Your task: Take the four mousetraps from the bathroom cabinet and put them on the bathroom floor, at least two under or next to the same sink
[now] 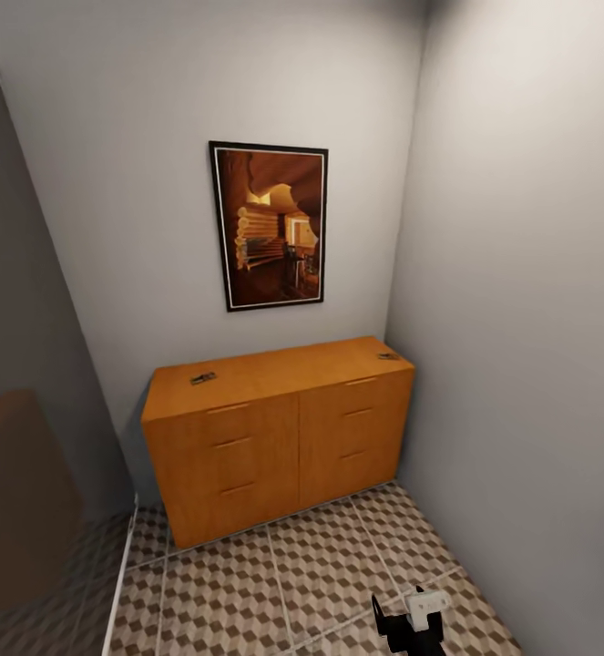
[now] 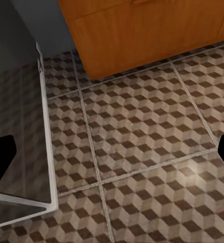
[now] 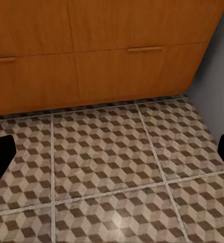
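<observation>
Mousetraps lie on the cabinet's top: one (image 1: pixel 203 377) near its left end, towards the back, another (image 1: pixel 388 356) at its far right corner, beside the side wall. Both are tiny and dark at this range, and their details cannot be made out. I can pick out only these two.

The cabinet (image 1: pixel 274 437) is orange-brown wood with slim bar handles on its drawer fronts. It stands against the back wall in the room's right corner, its right end just beside the grey side wall (image 1: pixel 529 319). A framed picture (image 1: pixel 270 225) in warm brown tones hangs on the back wall above it.

The floor (image 1: pixel 274 583), tiled in a brown, beige and white cube pattern with pale grout lines, runs up to the cabinet's base. At the left, a dark glass panel (image 1: pixel 19 410) stands on the floor with a pale metal frame along its bottom edge.

The right gripper (image 1: pixel 411 624) shows at the bottom edge of the head view, black with a white part, above the tiles. In the right wrist view its jaws stand wide apart, released, over bare tiles before the cabinet's lower drawers. The left wrist view likewise shows jaws spread apart and grasping nothing, over tiles beside the panel's frame (image 2: pixel 47 152).
</observation>
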You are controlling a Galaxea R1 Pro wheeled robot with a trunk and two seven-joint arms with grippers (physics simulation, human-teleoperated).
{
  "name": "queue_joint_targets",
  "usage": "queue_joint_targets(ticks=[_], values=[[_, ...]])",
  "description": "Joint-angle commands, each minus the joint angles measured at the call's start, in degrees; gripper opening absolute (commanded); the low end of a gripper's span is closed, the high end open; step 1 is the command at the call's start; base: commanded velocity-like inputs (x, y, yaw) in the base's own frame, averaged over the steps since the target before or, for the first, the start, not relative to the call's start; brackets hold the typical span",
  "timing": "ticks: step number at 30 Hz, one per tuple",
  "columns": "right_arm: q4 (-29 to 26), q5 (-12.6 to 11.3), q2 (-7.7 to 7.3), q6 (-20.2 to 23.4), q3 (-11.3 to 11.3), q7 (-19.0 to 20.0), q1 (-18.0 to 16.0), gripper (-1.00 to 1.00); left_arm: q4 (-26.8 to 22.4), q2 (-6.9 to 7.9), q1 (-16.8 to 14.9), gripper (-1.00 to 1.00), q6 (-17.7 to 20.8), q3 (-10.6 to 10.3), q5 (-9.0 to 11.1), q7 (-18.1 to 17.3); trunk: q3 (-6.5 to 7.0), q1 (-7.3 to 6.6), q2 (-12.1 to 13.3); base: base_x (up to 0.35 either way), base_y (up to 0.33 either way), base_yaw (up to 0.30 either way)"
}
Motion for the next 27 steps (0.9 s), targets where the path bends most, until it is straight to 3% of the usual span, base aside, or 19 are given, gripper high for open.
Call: queue_joint_targets(ticks=[1, 27], values=[[0.06, -0.13, -0.01, -0.15, 0.34, -0.05, -0.02, 1.0, 0.21, -0.02, -0.07, 1.0, -0.32, -0.5, 0.53, 0.0, -0.02, 0.04, -0.04, 0.212, 0.015, 0.0], [0.06, -0.13, -0.01, -0.15, 0.41, -0.03, -0.02, 1.0, 0.21, -0.02, -0.07, 1.0, -0.28, -0.5, 0.53, 0.0, -0.02, 0.04, -0.04, 0.214, 0.002, 0.0]])
